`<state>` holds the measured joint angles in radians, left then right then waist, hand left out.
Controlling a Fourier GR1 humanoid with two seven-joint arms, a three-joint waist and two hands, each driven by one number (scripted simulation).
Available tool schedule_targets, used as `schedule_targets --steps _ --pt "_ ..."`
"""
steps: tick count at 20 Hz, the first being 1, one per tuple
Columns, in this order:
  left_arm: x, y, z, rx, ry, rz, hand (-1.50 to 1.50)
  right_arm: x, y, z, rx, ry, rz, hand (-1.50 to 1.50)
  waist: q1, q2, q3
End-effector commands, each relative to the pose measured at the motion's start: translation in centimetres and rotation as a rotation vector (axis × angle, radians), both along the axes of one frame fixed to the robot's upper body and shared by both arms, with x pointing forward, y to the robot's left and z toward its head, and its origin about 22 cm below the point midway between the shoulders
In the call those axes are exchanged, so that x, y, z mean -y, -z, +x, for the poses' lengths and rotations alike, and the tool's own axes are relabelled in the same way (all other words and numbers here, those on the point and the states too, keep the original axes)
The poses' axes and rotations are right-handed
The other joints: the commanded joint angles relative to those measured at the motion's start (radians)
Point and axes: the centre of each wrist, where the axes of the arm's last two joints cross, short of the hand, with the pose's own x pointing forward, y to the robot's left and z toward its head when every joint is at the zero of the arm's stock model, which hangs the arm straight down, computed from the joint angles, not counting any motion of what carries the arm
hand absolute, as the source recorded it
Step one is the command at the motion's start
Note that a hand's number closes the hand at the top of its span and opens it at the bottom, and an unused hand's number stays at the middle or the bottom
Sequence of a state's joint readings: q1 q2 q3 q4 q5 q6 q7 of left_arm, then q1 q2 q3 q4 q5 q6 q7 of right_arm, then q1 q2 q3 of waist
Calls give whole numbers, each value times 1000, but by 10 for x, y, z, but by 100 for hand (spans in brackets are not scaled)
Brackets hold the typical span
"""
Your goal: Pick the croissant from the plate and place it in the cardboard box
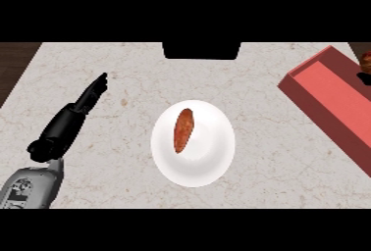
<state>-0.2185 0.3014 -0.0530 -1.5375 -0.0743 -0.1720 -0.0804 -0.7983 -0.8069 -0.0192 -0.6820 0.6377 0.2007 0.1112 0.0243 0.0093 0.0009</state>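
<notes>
at the lower left of the head view, a grey forearm (pixel 29 188) enters from the bottom edge and carries the left hand (pixel 69 122), which is black and extends diagonally up and to the right over the counter (pixel 109 162). the fingers of this hand are straight and held together, tips pointing toward the far side of the counter, and they enclose nothing; whether the hand touches the counter surface or hangs above it cannot be determined. only a black bit of the right hand appears in this view, at the right edge. just to the right of the left hand, apart from it, a white plate (pixel 206 166) lies near the middle of the pale marbled counter. the croissant (pixel 183 130) lies on the upper left part of the plate, a narrow brown-orange shape with its long axis running near to far, tilted slightly right at the far end. further back and to the right, well apart from the plate, the cardboard box (pixel 330 105) appears as a red, slanted open container cut off by the right edge of the view. at the far edge of the counter, centred, a black object (pixel 201 50) is visible; its identity cannot be determined. dark wood flooring (pixel 16 61) shows beyond the counter's left corner.
</notes>
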Motion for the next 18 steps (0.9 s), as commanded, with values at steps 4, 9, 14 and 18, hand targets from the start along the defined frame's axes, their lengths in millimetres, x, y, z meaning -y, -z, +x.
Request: schedule_targets --steps 4,9,14,18 --pt "0 -8 12 18 -12 -3 0 39 7 -12 -224 -66 92 -150 -3 1 0" --pt "-13 -3 12 -17 -23 -7 0 45 26 -18 -92 -222 170 -150 -7 0 1" --pt "-7 7 2 -1 -14 -15 0 37 5 -4 395 -201 573 -150 -20 -8 4" --pt "-6 6 -2 -9 -7 -7 0 56 9 -13 554 -73 893 -150 -18 -8 3"
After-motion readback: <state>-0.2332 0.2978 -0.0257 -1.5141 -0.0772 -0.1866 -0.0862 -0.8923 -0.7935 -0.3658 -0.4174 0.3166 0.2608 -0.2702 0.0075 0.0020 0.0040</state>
